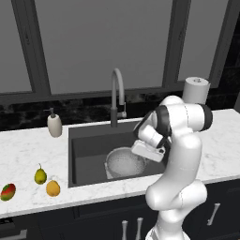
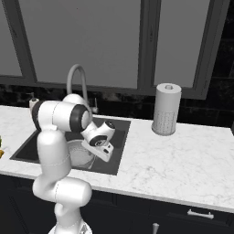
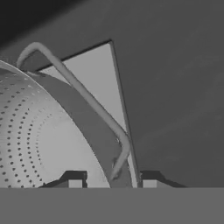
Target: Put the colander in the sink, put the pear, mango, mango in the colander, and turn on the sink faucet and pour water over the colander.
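The silvery perforated colander (image 1: 123,162) (image 2: 77,155) (image 3: 35,140) sits in the dark sink (image 1: 89,145) (image 2: 119,130), on its lighter bottom plate (image 3: 98,83). My gripper (image 1: 143,157) (image 2: 97,157) (image 3: 111,183) hangs low at the colander's right rim. It is open, and the thin wire side handle (image 3: 87,98) runs between the fingertips with a gap on both sides. The pear (image 1: 40,176), the orange-yellow mango (image 1: 53,188) and the red-green mango (image 1: 8,191) lie on the counter left of the sink. Behind the basin stands the faucet (image 1: 116,89) (image 2: 77,75), with no water running.
A white soap pump bottle (image 1: 55,125) stands at the sink's back left corner. A paper towel roll (image 1: 195,90) (image 2: 166,109) stands on the counter to the right. Grey windows run along the back wall.
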